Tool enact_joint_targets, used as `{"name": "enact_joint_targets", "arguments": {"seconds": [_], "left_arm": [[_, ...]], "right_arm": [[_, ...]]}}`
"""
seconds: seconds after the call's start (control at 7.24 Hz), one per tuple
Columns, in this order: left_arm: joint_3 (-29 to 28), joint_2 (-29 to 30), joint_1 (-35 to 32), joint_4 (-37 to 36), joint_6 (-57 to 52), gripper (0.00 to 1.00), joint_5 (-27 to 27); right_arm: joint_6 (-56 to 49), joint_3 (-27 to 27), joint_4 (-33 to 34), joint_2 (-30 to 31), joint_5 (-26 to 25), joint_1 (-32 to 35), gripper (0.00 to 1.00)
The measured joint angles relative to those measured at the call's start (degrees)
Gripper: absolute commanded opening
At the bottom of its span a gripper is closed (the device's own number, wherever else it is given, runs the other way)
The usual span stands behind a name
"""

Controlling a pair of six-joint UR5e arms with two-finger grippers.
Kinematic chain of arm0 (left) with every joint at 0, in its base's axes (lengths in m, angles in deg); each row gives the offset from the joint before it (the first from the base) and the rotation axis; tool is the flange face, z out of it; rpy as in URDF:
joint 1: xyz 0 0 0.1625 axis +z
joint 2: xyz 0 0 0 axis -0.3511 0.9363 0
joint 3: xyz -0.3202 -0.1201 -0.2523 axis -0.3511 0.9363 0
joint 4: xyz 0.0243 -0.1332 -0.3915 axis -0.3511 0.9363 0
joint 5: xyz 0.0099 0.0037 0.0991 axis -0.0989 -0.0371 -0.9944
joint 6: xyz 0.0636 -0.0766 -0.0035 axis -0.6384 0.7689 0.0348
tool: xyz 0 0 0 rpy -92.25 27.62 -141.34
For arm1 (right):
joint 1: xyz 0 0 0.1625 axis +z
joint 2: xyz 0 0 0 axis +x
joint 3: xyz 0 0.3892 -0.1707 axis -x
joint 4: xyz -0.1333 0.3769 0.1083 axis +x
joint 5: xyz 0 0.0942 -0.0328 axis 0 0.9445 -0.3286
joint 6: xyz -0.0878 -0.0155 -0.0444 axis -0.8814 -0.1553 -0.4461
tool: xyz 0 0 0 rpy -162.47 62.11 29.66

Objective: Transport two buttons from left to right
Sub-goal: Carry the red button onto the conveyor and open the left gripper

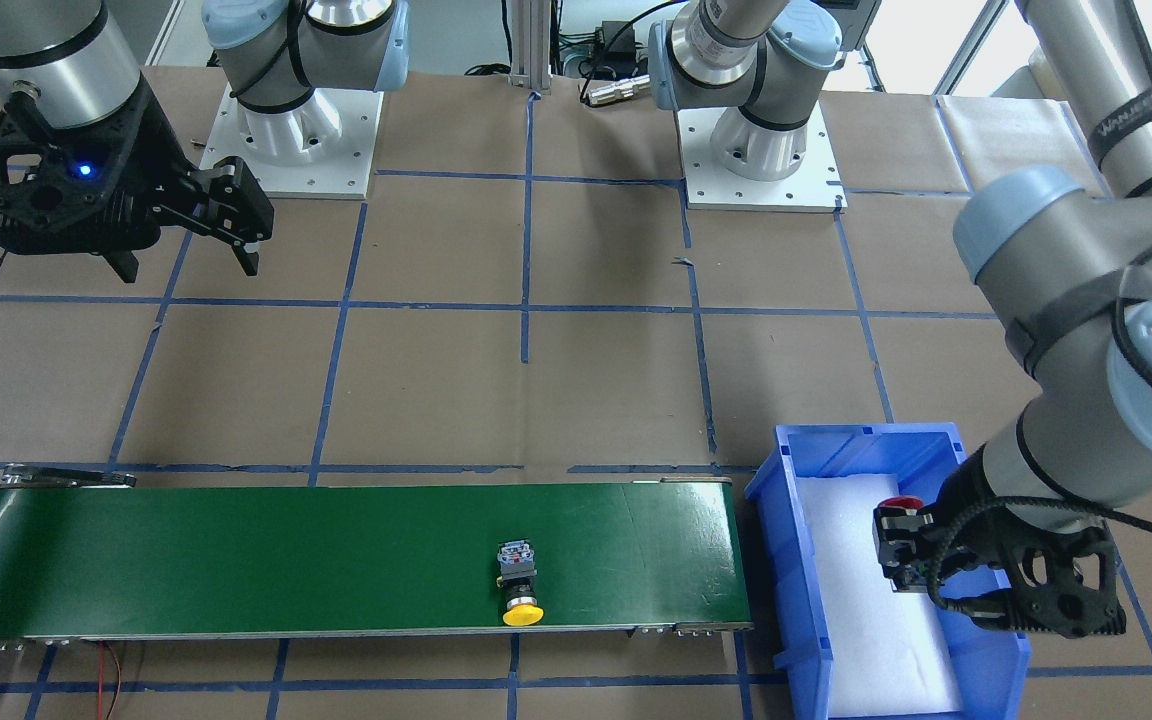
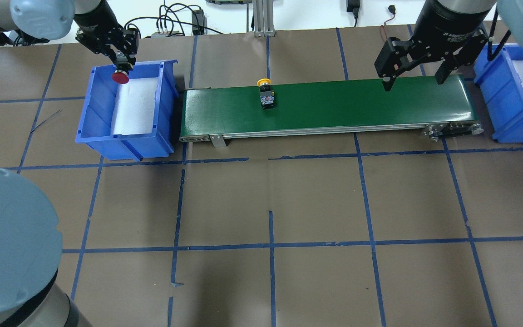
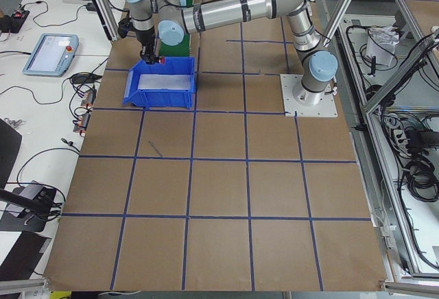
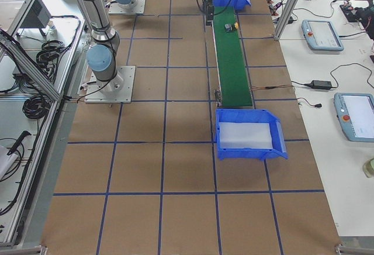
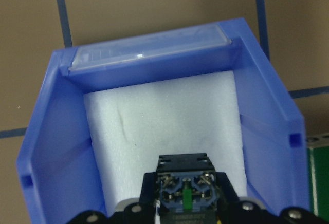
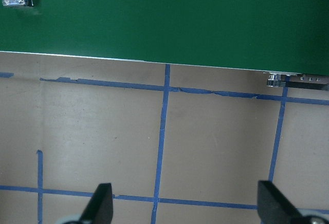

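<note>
My left gripper is shut on the red-capped button and holds it above the far end of the left blue bin. In the left wrist view the button's grey contact block sits between my fingers over the bin's white foam. The yellow-capped button lies on its side on the green conveyor belt, cap toward the far edge; it also shows in the front view. My right gripper is open and empty, hanging above the bare table beside the belt, well to the right of the yellow button.
A second blue bin with white foam stands just past the belt's right end. The table is brown paper with a blue tape grid. The arm bases stand at the near side.
</note>
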Motion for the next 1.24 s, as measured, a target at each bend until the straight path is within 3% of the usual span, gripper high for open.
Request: {"name": "enact_joint_targets", "arguments": {"seconds": [0.69, 1.1, 1.24], "left_arm": [[2.1, 0.7, -8.7, -0.9, 16.5, 0.13, -0.1], [9.4, 1.8, -10.1, -12.5, 18.2, 0.13, -0.1], [10.4, 2.9, -10.3, -15.1, 18.2, 0.31, 0.0]], "right_arm": [[-0.6, 0.7, -0.4, 0.4, 0.1, 0.0, 1.00], [-0.5, 1.0, 0.6, -0.1, 1.6, 0.1, 1.00], [-0.2, 0.6, 1.7, -0.8, 2.0, 0.1, 1.00]]}}
